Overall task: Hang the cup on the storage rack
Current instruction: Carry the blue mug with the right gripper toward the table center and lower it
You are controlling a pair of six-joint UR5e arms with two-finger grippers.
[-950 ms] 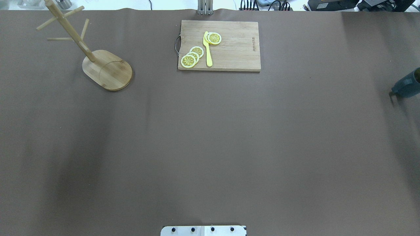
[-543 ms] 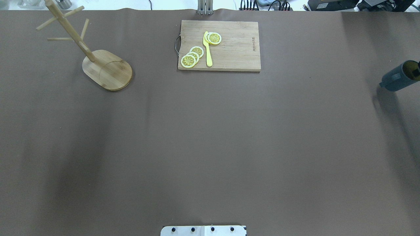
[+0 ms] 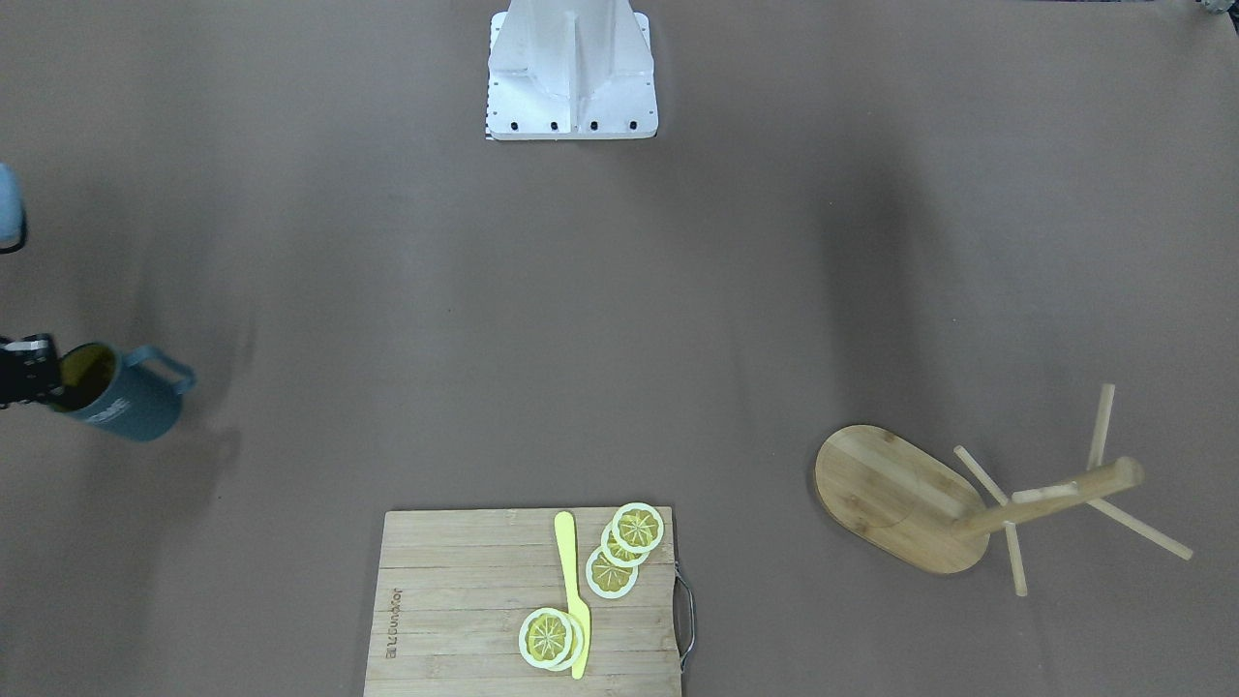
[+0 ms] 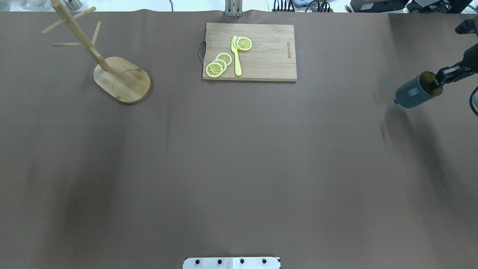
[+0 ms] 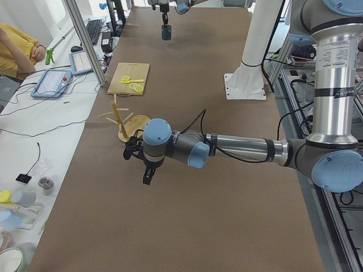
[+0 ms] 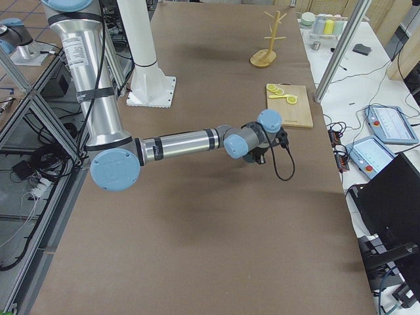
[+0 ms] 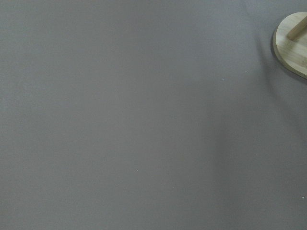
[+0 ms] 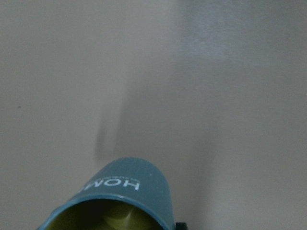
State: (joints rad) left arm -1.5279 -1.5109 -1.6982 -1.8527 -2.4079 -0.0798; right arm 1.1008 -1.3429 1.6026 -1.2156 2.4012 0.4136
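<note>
Lifted, tilted dark teal-blue mug point(image 4: 413, 94) over the table's right end.
The right gripper point(image 4: 437, 83) pinches its rim, one finger inside the yellow-olive mouth; the arm is cut off at the frame edge. The light bamboo mug tree point(image 4: 123, 80) stands well apart, across the table. The left gripper point(image 5: 147, 177) shows only from the side; whether its fingers are spread cannot be told.

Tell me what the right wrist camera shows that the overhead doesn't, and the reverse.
Only the right wrist view: the pale lettering on the cup's side, close up. Only the overhead: the right gripper clamped on the cup's rim, the storage rack at the far left, and the cutting board with lemon slices and a yellow knife. Both: the tilted cup over the brown table cover.
</note>
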